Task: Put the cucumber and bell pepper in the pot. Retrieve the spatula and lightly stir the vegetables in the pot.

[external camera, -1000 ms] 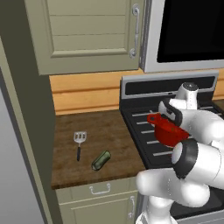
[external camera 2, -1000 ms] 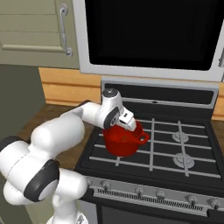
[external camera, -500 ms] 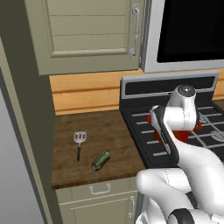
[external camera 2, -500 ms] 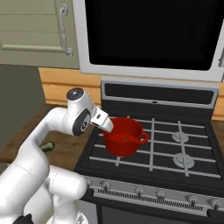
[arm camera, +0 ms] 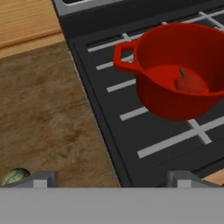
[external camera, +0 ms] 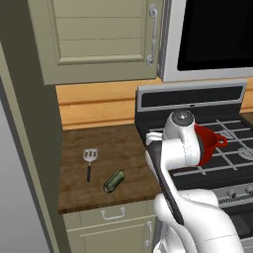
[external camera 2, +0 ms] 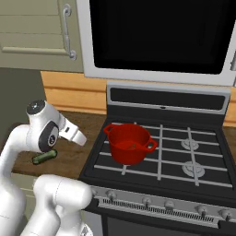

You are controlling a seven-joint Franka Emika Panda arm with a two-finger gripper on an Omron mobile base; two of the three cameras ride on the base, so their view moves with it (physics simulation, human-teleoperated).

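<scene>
With the bell pepper (arm camera: 189,83) in the pot (arm camera: 183,70), the empty end effector (arm camera: 111,179), fingers apart, heads for the cucumber (external camera: 114,181) on the tabletop (external camera: 123,153) below it

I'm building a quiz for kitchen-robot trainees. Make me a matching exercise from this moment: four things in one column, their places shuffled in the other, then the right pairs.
Things:
1. bell pepper
2. cucumber
3. spatula
4. pot

Places:
A. on the stove grate
B. lying on the wooden counter, near its front edge
C. inside the red pot
D. lying on the wooden counter, left of the dark green cylinder

Pairs: 1-C, 2-B, 3-D, 4-A
</scene>
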